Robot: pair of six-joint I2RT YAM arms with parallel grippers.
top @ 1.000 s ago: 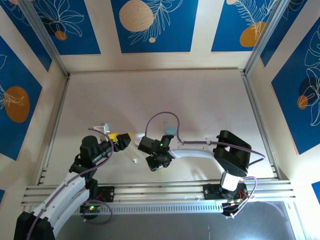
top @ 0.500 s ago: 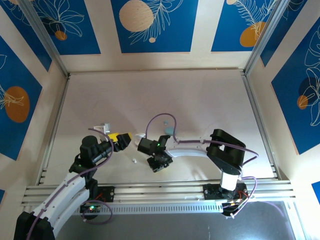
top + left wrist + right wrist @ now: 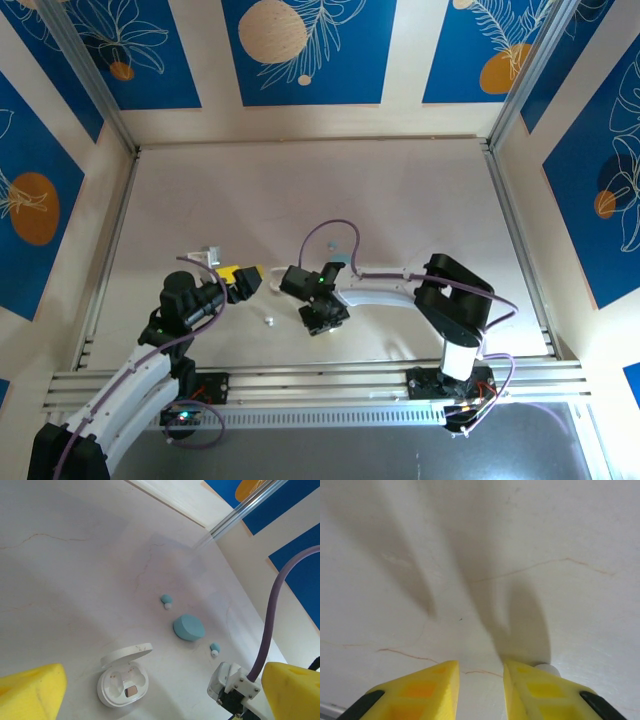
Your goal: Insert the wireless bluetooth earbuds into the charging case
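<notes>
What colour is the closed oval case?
The closed oval case is pale blue, clearest in the left wrist view.

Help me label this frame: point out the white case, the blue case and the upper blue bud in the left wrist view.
white case point(image 3: 120, 679), left wrist view, inner tray of its base.
blue case point(image 3: 188, 627), left wrist view, middle of its top.
upper blue bud point(image 3: 165, 599), left wrist view, its blue body.

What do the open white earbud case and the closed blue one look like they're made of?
Open white oval case: likely hard plastic, glossy, going by the moulded inner wells. Closed pale blue oval case: probably plastic too, matte, evenly shaded without glare.
</notes>
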